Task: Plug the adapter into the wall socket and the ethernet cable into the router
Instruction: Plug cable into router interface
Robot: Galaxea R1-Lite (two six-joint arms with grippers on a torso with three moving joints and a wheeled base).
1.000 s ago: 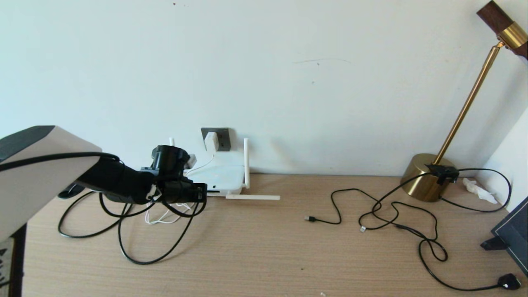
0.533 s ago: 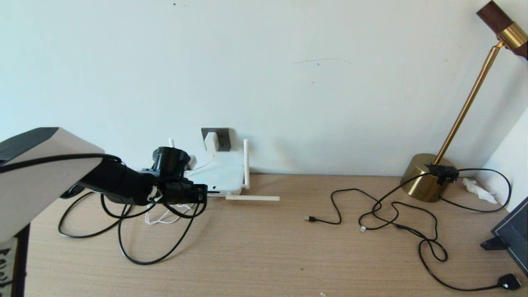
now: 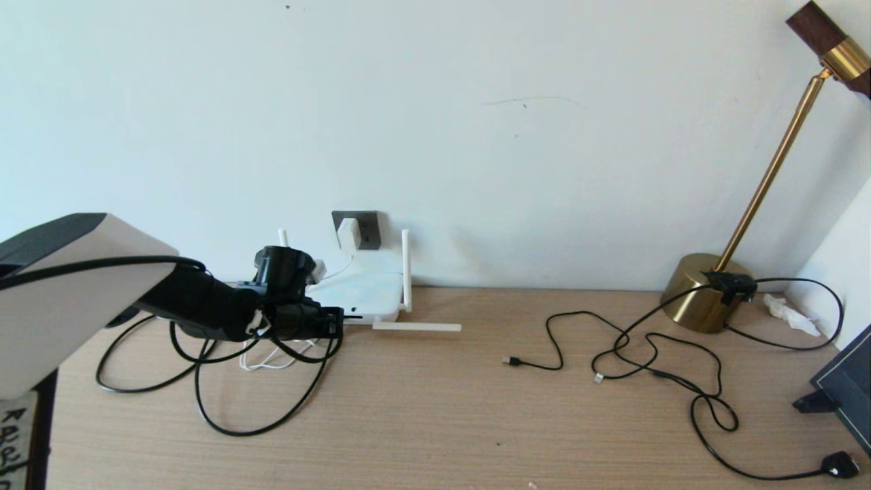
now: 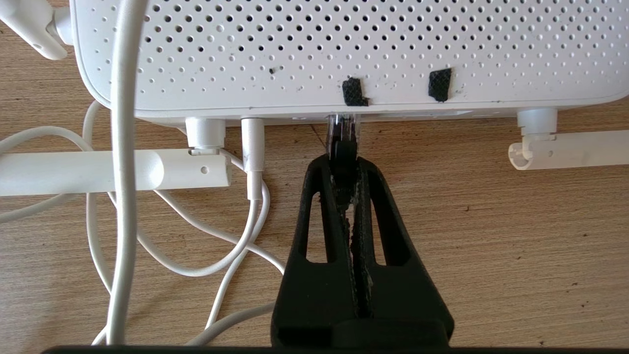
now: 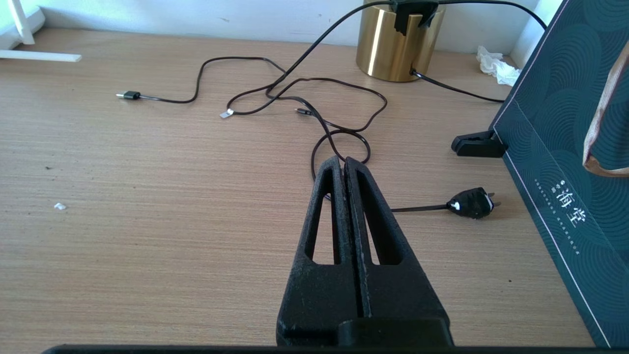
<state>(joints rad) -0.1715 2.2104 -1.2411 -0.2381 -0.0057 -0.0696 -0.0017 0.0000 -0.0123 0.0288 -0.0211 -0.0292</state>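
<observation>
The white adapter [image 3: 348, 233] sits in the dark grey wall socket [image 3: 367, 229], and its white cord [image 4: 123, 147] trails over the router. The white router [image 3: 360, 292] [image 4: 344, 54] lies flat against the wall, one antenna upright and one lying on the table. My left gripper [image 3: 338, 320] [image 4: 344, 164] is shut on the ethernet cable just behind its clear connector [image 4: 340, 129], whose tip is at the router's port edge. The black ethernet cable [image 3: 224, 425] loops on the table under the left arm. My right gripper [image 5: 344, 164] is shut on nothing, over the table's right side.
A brass lamp [image 3: 704, 292] stands at the back right. Thin black cables [image 3: 653, 354] [image 5: 314, 103] with small plugs sprawl over the right half of the table. A dark box [image 5: 570, 147] stands at the right edge. A second white plug [image 4: 252, 147] sits in the router's edge.
My left gripper has edged slightly towards the router with the ethernet cable. Everything else is unchanged.
</observation>
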